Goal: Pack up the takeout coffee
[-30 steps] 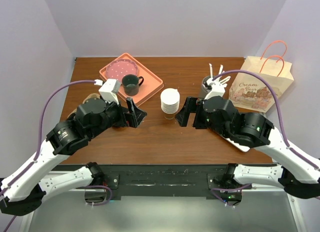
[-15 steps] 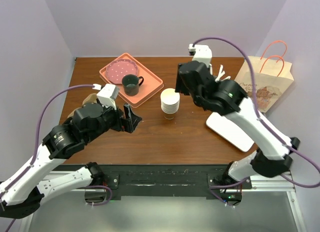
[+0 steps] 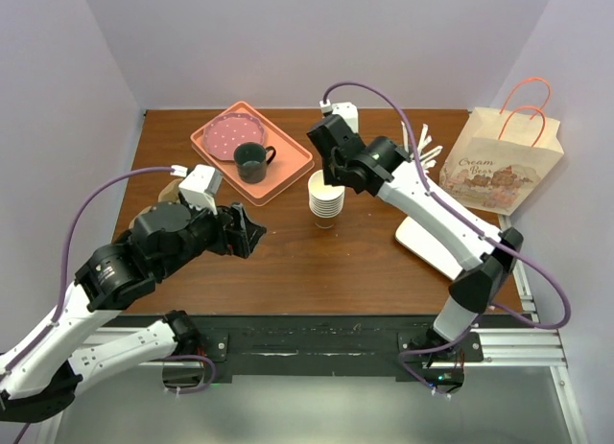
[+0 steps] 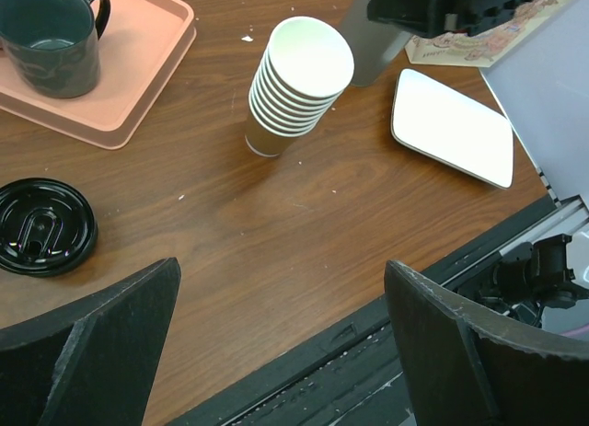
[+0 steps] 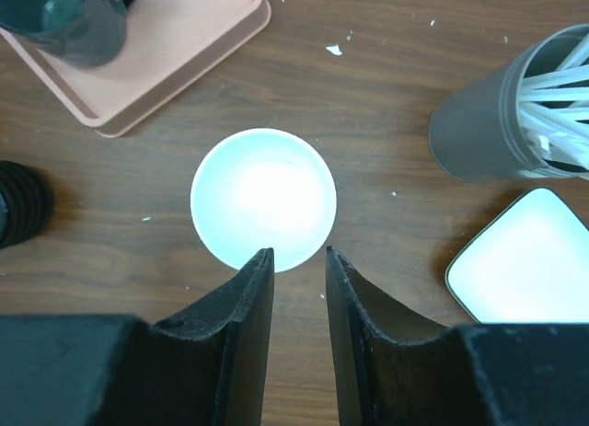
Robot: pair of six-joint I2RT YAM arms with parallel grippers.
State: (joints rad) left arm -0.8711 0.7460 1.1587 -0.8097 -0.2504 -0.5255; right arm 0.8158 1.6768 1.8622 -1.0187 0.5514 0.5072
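A stack of black sip lids shows at the left of the left wrist view, with no cup beneath. In the top view only a brown sliver of cardboard peeks out behind my left arm. My left gripper (image 3: 251, 235) (image 4: 281, 263) hangs wide open over bare table, right of the black lids, holding nothing. My right gripper (image 3: 333, 178) (image 5: 299, 251) hovers above a stack of white paper cups (image 3: 325, 198) (image 5: 264, 198). Its jaws stand close together with a narrow gap and nothing between them.
A salmon tray (image 3: 291, 162) at the back left carries a dark green mug (image 3: 251, 162) and a pink plate (image 3: 235, 132). A grey utensil holder (image 5: 497, 122), a white rectangular plate (image 3: 432, 245) and a paper bag (image 3: 499, 164) stand to the right.
My right arm swung over to the white cup stack, its jaws narrowing. The left gripper drew back slightly and stayed open.
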